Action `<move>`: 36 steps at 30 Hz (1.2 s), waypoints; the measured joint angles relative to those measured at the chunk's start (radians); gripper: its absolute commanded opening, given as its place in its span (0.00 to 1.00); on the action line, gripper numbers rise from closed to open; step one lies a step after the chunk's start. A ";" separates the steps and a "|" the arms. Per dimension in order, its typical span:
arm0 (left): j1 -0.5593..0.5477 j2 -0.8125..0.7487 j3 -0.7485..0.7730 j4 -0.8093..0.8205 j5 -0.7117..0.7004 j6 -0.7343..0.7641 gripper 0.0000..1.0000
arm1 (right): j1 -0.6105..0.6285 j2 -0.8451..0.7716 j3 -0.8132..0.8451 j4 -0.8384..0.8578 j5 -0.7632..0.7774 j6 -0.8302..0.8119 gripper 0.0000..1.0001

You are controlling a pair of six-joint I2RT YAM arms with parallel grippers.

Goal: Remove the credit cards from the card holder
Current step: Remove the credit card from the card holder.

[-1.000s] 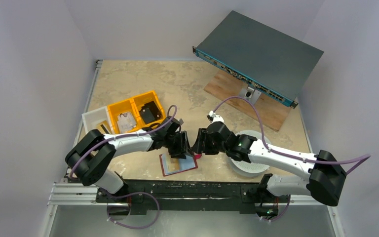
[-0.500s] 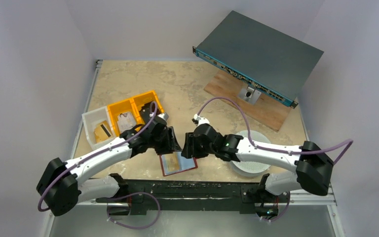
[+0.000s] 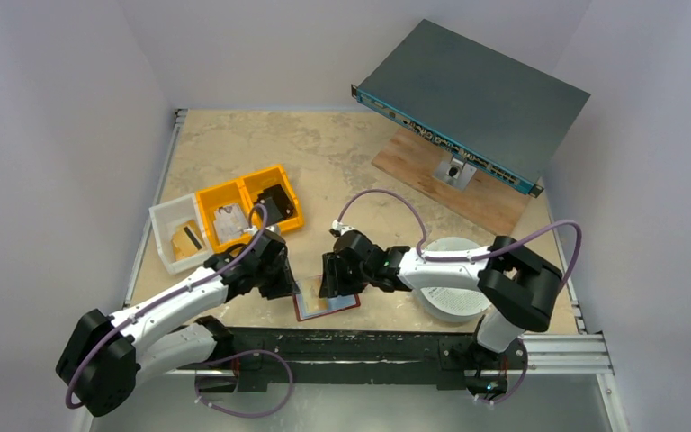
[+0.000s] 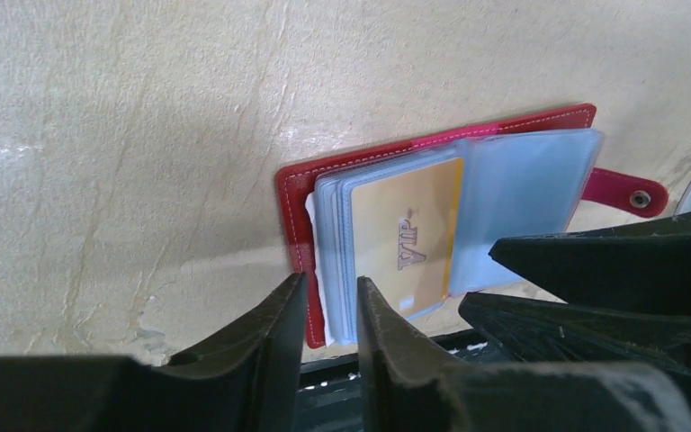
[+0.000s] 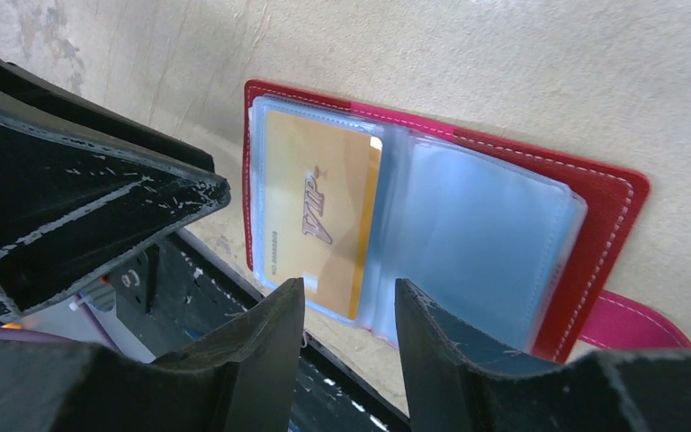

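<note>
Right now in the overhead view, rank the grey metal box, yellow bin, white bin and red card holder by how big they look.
1. Grey metal box, though it sits raised, nearer the camera.
2. Yellow bin.
3. White bin and card holder look alike; the holder is partly covered, so no ranking.

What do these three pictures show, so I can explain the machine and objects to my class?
Two robot arms with two-finger grippers stand at a table's near edge. The overhead picture shows both; the other two come from wrist cameras, looking past their own black fingers. The left gripper and right gripper hover, jaws apart, over an open dark red leather-like card holder showing a golden-yellow plastic card in clear sleeves. Behind sit yellow plastic bins, a white bin, a white round disc and a grey metal box. Nothing looks held.
</note>
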 measured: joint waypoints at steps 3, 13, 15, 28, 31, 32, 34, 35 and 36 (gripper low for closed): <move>0.000 0.000 -0.015 0.014 0.009 0.000 0.16 | 0.000 0.020 0.000 0.027 -0.018 0.001 0.40; 0.000 0.037 -0.016 0.097 0.054 0.001 0.04 | -0.003 0.058 -0.005 0.091 -0.038 0.011 0.38; 0.000 0.063 -0.016 0.108 0.061 0.001 0.03 | -0.005 0.058 -0.011 0.098 -0.040 0.012 0.38; 0.000 0.152 -0.018 0.185 0.103 0.001 0.01 | -0.032 0.085 -0.054 0.197 -0.097 0.031 0.38; 0.002 0.166 -0.018 0.198 0.116 0.001 0.00 | -0.041 0.092 -0.058 0.212 -0.121 0.035 0.38; 0.005 0.167 -0.018 0.199 0.117 0.001 0.00 | -0.045 0.093 -0.060 0.216 -0.128 0.038 0.38; 0.006 0.175 -0.014 0.196 0.117 0.000 0.00 | -0.055 0.094 -0.070 0.234 -0.145 0.043 0.38; 0.006 0.179 -0.010 0.195 0.117 0.000 0.00 | -0.060 0.094 -0.078 0.248 -0.153 0.048 0.39; 0.006 0.183 -0.008 0.193 0.116 -0.002 0.00 | -0.068 0.094 -0.092 0.270 -0.169 0.053 0.39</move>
